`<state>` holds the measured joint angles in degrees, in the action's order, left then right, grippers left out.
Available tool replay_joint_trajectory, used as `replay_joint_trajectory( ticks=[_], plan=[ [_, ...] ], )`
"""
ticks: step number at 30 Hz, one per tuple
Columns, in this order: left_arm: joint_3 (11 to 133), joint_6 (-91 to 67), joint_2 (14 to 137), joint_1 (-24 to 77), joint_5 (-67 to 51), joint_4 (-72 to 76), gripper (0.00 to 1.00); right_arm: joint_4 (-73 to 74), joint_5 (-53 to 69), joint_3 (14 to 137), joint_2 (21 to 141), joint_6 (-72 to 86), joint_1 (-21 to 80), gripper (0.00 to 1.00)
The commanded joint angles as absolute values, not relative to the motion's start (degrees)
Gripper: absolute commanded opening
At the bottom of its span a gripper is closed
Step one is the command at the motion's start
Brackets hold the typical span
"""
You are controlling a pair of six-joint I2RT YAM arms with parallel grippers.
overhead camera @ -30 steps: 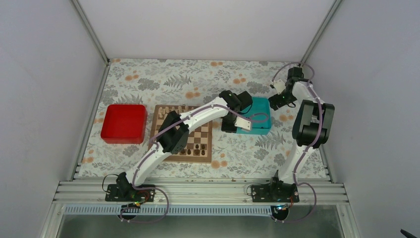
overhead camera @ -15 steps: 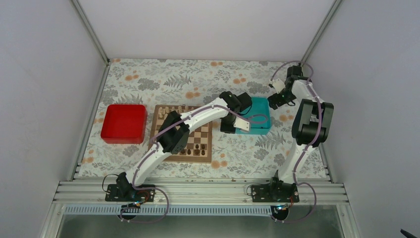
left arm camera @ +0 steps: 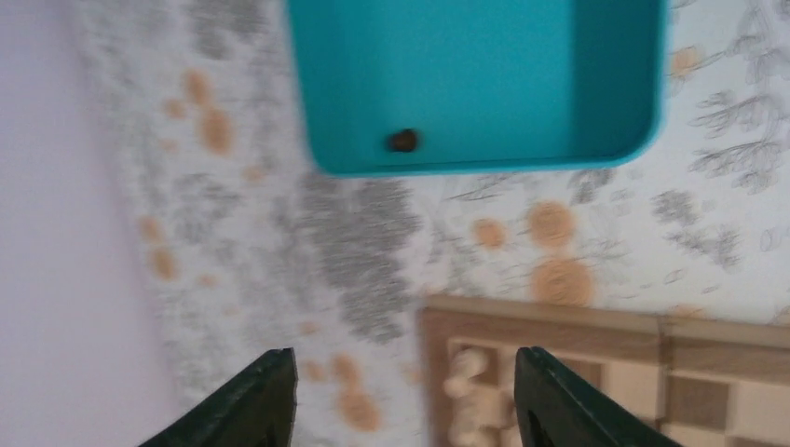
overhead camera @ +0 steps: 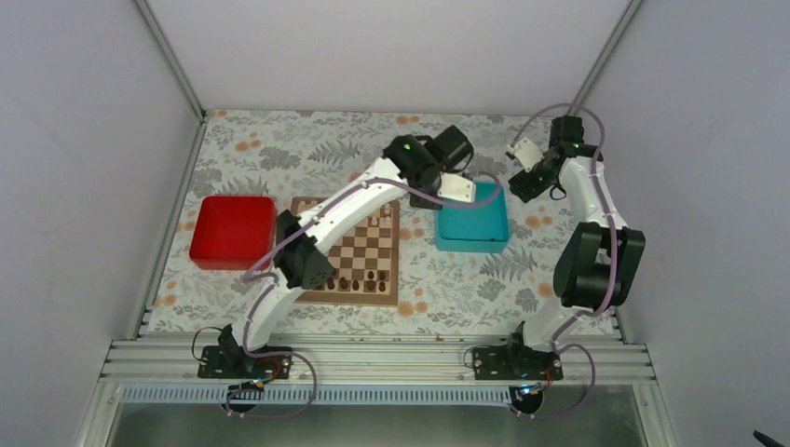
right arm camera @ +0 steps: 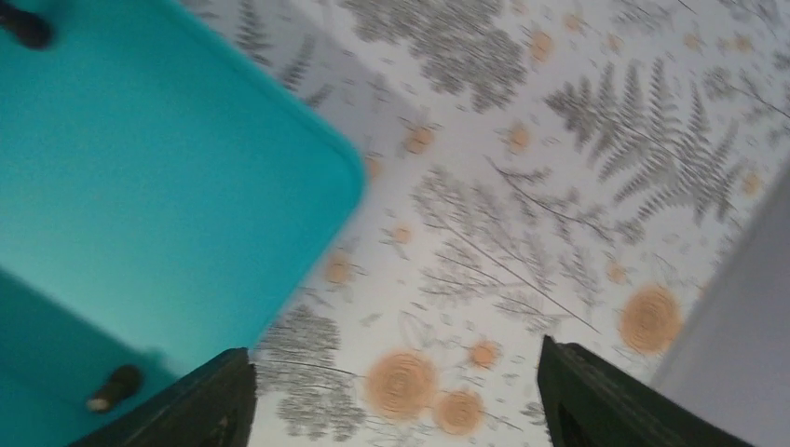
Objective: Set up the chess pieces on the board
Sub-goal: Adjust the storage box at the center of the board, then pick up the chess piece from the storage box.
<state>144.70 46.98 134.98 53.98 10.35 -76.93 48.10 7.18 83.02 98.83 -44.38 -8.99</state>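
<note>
The board point(overhead camera: 321, 296) lies mid-table, with several dark chess pieces point(overhead camera: 361, 279) in its near rows and pale pieces point(overhead camera: 382, 216) along the far edge. My left gripper point(overhead camera: 424, 196) hangs above the cloth between the board's far right corner point(left arm camera: 559, 321) and the teal tray point(overhead camera: 473, 244). In the left wrist view this gripper point(left arm camera: 405, 400) is open and empty. My right gripper point(overhead camera: 520, 184) hovers off the tray's far right corner, open and empty point(right arm camera: 391, 400). Two dark pieces point(right arm camera: 114, 387) lie in the tray point(right arm camera: 140, 186).
A red tray point(overhead camera: 233, 231) sits left of the board. The floral cloth point(overhead camera: 307, 149) covers the table between grey walls. My left arm point(overhead camera: 317, 228) spans the board diagonally, hiding part of it. Pale pieces point(left arm camera: 470, 396) stand at the board's corner below the left fingers.
My left gripper has moved from the tray's near left side toward the back of the table, and its jaws now stand apart. The right arm has risen.
</note>
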Motion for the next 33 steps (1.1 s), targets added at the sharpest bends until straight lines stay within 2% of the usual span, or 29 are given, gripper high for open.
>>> replay_joint_trajectory(
  ticks=[1, 5, 7, 14, 17, 23, 33],
  plan=[
    [148.40, 48.52, 131.54, 50.50, 16.83, -74.26, 0.69, 51.29, 15.69, 78.96, 95.84, -52.89, -5.48, 0.72],
    [148.29, 48.39, 129.11, 45.39, 17.60, -67.69, 0.93, 52.38, 23.41, 78.06, 97.47, -57.28, -3.64, 0.67],
    [147.79, 47.65, 127.51, 42.30, 17.90, -64.09, 1.00, 52.03, 25.20, 77.85, 99.24, -58.64, -1.91, 0.62],
    [143.39, 41.05, 121.55, 32.06, 16.87, -52.85, 1.00, 46.91, 28.22, 80.66, 106.32, -59.89, 1.31, 0.63],
    [135.14, 37.58, 116.63, 27.92, 14.91, -46.85, 1.00, 45.99, 28.14, 82.29, 109.87, -60.91, 2.99, 0.64],
    [111.09, 34.86, 103.09, 20.77, 13.27, -28.69, 1.00, 42.43, 27.62, 84.16, 114.63, -61.63, 5.54, 0.64],
    [96.59, 30.41, 93.95, 13.35, 9.74, -20.01, 1.00, 41.43, 27.45, 88.98, 120.51, -63.40, 8.20, 0.68]
  ],
)
